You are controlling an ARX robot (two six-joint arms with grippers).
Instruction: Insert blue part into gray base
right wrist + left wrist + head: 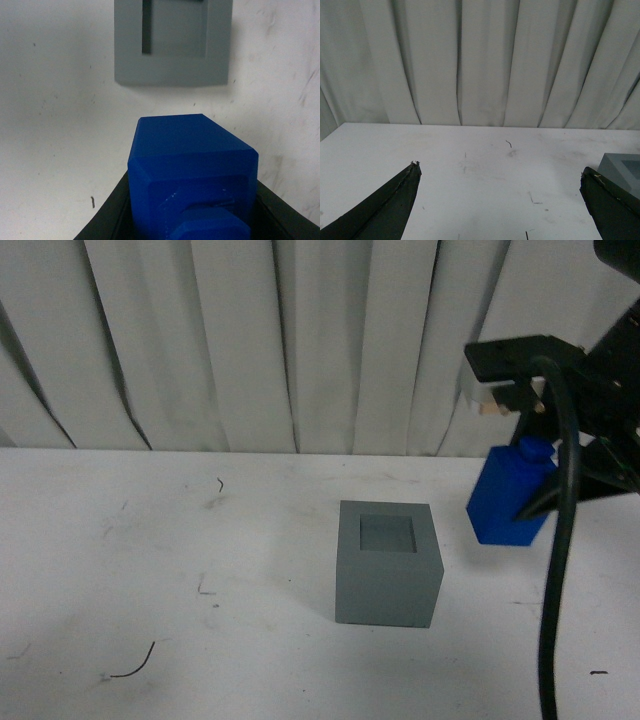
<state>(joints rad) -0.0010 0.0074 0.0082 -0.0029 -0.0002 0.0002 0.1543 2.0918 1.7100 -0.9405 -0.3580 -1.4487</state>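
The right gripper (540,485) is clamped on the blue part (510,502) and holds it, apparently off the table (150,540), just right of the gray base (388,562). The part's long axis is tilted with the stud uppermost, so the recess (387,532) lies to its left and lower. The left gripper (500,172) is spread wide and empty. The right fingertips are mostly hidden behind the part, and the right wrist view cuts off the base's far edge.

No readable text, label or number shows anywhere.
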